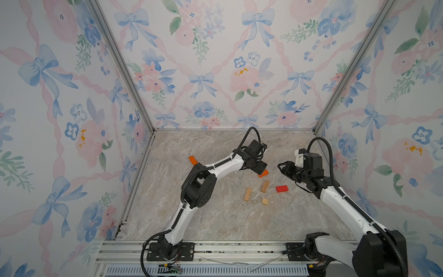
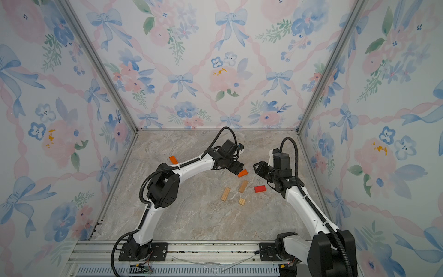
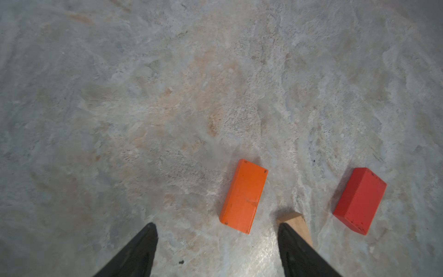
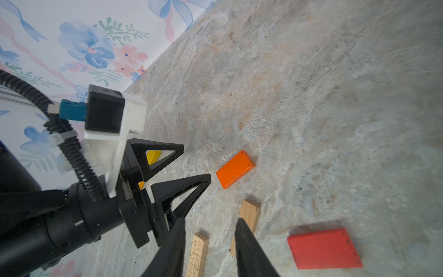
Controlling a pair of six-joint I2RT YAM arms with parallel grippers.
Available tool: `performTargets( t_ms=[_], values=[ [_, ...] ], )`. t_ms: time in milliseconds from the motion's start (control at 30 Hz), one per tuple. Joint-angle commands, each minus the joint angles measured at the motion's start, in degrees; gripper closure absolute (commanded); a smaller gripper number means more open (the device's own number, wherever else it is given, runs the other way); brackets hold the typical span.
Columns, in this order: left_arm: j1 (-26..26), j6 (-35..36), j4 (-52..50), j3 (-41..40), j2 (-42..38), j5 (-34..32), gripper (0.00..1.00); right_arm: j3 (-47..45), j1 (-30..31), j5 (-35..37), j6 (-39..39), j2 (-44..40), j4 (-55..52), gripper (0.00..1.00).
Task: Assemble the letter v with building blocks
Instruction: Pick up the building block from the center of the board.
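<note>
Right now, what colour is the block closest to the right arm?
Red. The block shows best in the right wrist view.

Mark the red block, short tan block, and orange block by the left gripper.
red block (image 1: pixel 281 188): a top view, centre of top face.
short tan block (image 1: pixel 265 201): a top view, centre of top face.
orange block (image 3: pixel 243 195): left wrist view, centre of top face.

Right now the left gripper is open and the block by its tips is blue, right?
No, that block is orange, not blue. The left gripper is open, as you said. The left wrist view shows both.
</note>
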Motion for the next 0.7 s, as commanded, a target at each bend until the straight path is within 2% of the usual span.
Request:
performTargets(
  t_ms=[0, 433, 667],
  values=[
    [-0.2, 4.4, -2.4, 4.1, 3.0, 0.5, 0.17, -1.3, -0.9, -0.9, -0.3, -0.7, -1.4, 0.61],
    [-3.1, 7.1, -3.5, 10.8, 11.1, 0.2, 0.17, -1.9, -2.5, -2.3, -0.7, 0.3, -0.8, 0.58],
    [-3.3, 6.2, -3.5, 11.4, 12.8, -2.4, 0.23, -2.2, -2.6, -3.1, -0.4, 1.2, 0.3, 0.58]
  ],
)
